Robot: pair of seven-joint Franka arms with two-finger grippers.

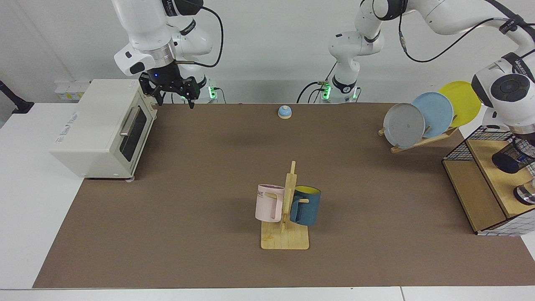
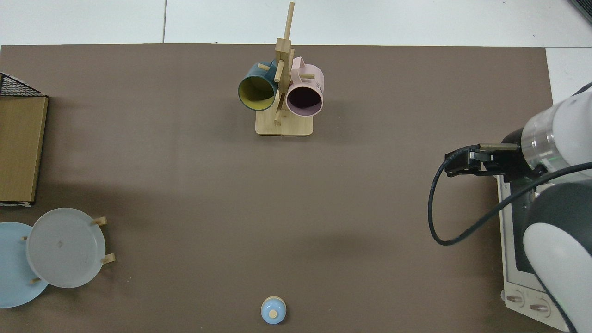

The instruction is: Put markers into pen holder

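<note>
**Facing and top views.** The left hand is hanging at the far edge of the facing view, directly over the pen holder. Its fingers are part open but out of view, so whether they are gripping anything cannot be told. The holder is sitting on a wooden shelf inside the wire basket, and it appears to be leaning rather than standing upright. A small blue patch is showing at its mouth. This may be the cap of the marker, but the marker cannot be made out with certainty, and no marker is lying anywhere on the desk.

A shiny round object is resting on the same shelf, near the holder. A rack of plates is standing beside the basket. A mug rack is occupying the middle of the desk, and a small bell is sitting at its far edge.

The right hand is waiting with fingers spread wide and holding nothing, above the desk just beside the oven. In the top view it is reaching out from over the oven.

**Progress, as a judgement.** The task is probably at or just past insertion, with the marker either seated in the holder or being lowered into it. What remains is likely the release and the clearing of the left arm. Neither contact nor release can be confirmed.
</note>
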